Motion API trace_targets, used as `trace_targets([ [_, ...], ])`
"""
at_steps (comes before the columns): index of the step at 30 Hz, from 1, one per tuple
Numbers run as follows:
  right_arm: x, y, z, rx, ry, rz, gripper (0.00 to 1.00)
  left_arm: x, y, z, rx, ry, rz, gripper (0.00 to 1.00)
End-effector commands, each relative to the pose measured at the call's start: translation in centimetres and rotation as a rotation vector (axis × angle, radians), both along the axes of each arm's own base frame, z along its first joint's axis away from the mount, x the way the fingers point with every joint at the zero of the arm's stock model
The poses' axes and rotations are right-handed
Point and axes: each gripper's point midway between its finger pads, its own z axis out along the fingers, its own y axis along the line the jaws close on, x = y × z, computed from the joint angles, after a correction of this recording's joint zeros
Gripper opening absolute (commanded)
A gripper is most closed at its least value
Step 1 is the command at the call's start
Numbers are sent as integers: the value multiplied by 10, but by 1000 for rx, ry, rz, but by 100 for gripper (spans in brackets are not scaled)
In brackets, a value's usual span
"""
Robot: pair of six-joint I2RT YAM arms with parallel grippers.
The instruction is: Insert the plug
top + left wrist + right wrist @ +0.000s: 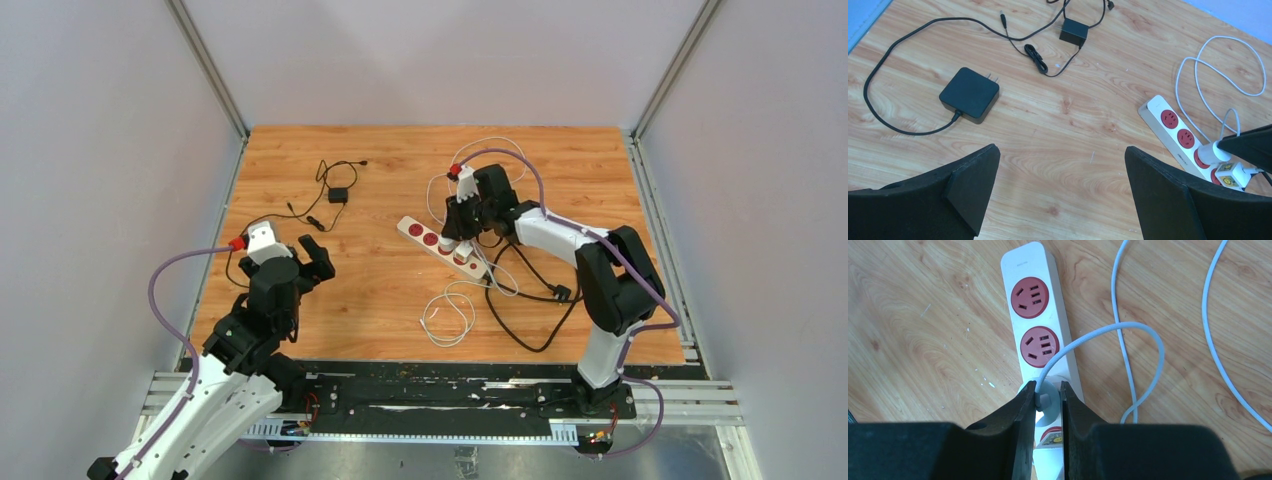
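Observation:
A white power strip with red sockets lies slantwise at the table's middle right, and its top end shows in the right wrist view. My right gripper is shut on the round white plug, whose pale cable arcs away to the right. The plug stands on the strip at the third socket, just below two free sockets; how deep its pins sit is hidden. From the left wrist view the plug looks upright on the strip. My left gripper hangs open over bare wood at the left, holding nothing.
A white cube charger with a yellow sticker sits in the socket beyond the plug. A black adapter and a smaller black one lie with their cords at the left rear. White cable loops and a black cable lie near the strip.

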Motion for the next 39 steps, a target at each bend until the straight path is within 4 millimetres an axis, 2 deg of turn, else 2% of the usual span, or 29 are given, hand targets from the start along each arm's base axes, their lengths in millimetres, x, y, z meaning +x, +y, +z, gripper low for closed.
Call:
trace_targets([
  [1,-129,-76,-142,-356,489,6,16,0,7,5,-7,-18,42,100],
  [5,-135,-84,-155,-385,503,-10,15,-1,8,5,-5,-18,48,100],
  [7,-136,-88,-156,-398,492,-12,15,-1,9,7,-8,-23,48,100],
  [12,-130,-95,-147,-426,444,-23,14,-3,9,7,-16,-25,47,100],
  [17,-122,-84,-133,-377,420,-5,14,-3,10,11,-18,-35,48,100],
  [21,-106,-68,-111,-311,364,24,15,-4,11,14,-24,-48,51,100],
  [27,-63,-26,-50,-165,235,82,23,-4,12,26,-49,-93,51,100],
  [30,-48,-11,-25,-120,175,93,28,-6,13,30,-54,-107,51,100],
  [35,-32,2,-2,-80,128,81,43,-8,14,34,-64,-124,51,100],
  [39,-22,1,10,-79,91,36,57,-9,15,34,-67,-128,50,100],
])
